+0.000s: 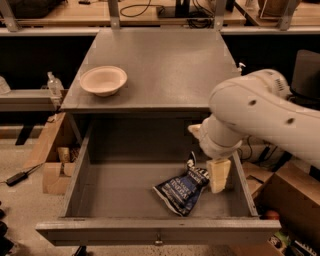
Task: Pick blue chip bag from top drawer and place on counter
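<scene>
I'm looking at the blue chip bag (182,189), which is showing dark navy foil with white lettering. I'm seeing the gripper (218,177) in pale cream, hanging inside the top drawer (120,182) just right of the bag, under a white arm (260,107) that is carrying a few small dark dots. The drawer is reading as plain matte grey, and the counter (165,60) is showing the same flat grey. The bowl (103,80) is looking beige, the workbench (150,11) behind light wood, and the box (295,200) brown.
</scene>
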Controlling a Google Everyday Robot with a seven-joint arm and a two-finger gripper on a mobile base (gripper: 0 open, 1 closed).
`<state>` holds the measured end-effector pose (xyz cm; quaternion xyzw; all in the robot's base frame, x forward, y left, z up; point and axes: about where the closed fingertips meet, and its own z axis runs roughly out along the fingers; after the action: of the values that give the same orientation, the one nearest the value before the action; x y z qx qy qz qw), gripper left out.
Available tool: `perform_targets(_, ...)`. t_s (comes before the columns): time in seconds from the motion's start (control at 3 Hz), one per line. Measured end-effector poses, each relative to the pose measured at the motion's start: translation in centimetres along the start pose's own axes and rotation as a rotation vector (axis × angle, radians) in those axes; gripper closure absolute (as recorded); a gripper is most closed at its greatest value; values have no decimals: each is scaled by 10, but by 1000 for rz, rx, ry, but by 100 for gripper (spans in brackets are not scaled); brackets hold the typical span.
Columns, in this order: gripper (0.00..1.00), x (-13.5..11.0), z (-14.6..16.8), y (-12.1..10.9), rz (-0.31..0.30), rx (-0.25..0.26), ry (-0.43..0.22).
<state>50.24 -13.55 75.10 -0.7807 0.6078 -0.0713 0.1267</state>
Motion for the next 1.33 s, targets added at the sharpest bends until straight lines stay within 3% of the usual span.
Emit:
perform_targets(0.67, 0, -3, 56, 14, -175, -115, 74)
perform_targets(1.33, 0, -12, 101, 29, -215, -169, 39)
